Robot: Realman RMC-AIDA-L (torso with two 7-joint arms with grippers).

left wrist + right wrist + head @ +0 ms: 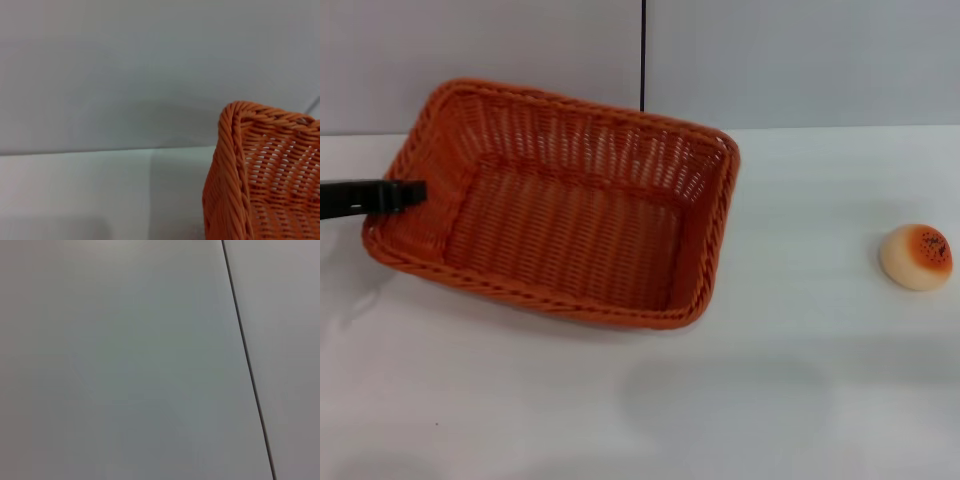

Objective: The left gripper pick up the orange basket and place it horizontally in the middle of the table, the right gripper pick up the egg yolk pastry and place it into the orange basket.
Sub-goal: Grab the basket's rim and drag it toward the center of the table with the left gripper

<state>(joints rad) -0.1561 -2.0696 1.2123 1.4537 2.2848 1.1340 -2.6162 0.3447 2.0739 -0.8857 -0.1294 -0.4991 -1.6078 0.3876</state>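
The orange basket lies skewed on the white table, left of the middle, with nothing in it. My left gripper, a black claw, reaches in from the left edge of the head view and straddles the braided rim of the basket's left short side, shut on it. The left wrist view shows only one corner of the orange basket close up. The egg yolk pastry sits alone on the table at the far right, well apart from the basket. My right gripper is out of view.
A grey wall with a dark vertical seam stands right behind the table. The right wrist view shows only that wall and seam.
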